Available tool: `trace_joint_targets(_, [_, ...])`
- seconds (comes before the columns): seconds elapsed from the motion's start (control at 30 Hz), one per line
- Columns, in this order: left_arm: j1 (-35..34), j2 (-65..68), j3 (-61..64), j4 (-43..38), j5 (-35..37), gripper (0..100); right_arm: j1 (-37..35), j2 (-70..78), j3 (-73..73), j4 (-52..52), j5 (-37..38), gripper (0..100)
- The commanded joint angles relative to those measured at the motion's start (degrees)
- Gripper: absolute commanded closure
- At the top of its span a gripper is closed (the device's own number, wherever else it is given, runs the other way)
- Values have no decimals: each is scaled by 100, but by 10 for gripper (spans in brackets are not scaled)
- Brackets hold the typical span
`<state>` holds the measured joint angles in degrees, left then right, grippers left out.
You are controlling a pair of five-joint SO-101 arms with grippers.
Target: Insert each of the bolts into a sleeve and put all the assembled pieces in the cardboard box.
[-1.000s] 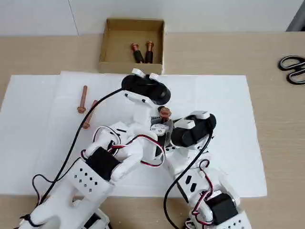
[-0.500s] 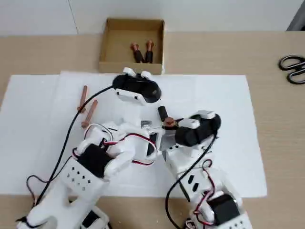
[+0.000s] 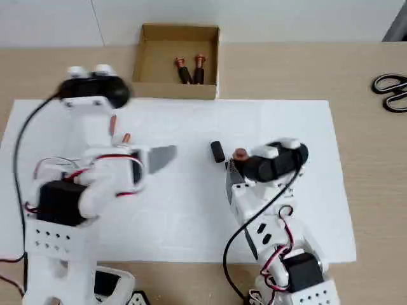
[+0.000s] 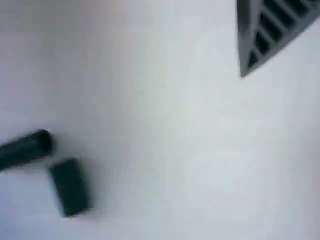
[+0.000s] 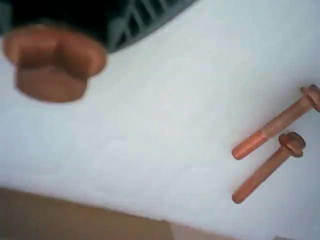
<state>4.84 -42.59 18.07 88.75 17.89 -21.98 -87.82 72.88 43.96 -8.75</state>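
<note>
Left tool (image 3: 162, 155) swung away leftward, grip unclear, right tool (image 3: 236, 160) holding bolt (image 3: 240, 154), sleeve (image 3: 217, 151) just beside.

Each bolt (image 5: 272, 127) looks coppery metal — sleeve (image 3: 217, 151) matt black, box (image 3: 175, 91) cardboard.

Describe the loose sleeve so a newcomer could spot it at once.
Start at the white sheet, near its middle, below the cardboard box. The sleeve is the short black stub lying beside the right gripper; unlike the copper bolts, it is headless and dark.
</note>
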Motion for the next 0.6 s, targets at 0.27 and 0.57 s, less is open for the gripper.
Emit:
trace_joint_targets(0.27, [-1143,-44,171,-9,-44,671,101,5560,-4809,-426,703,995])
trace_joint_targets(0.57, [-1873,-53,180,457,-53,671,110,9446,-7525,-2695,703,995])
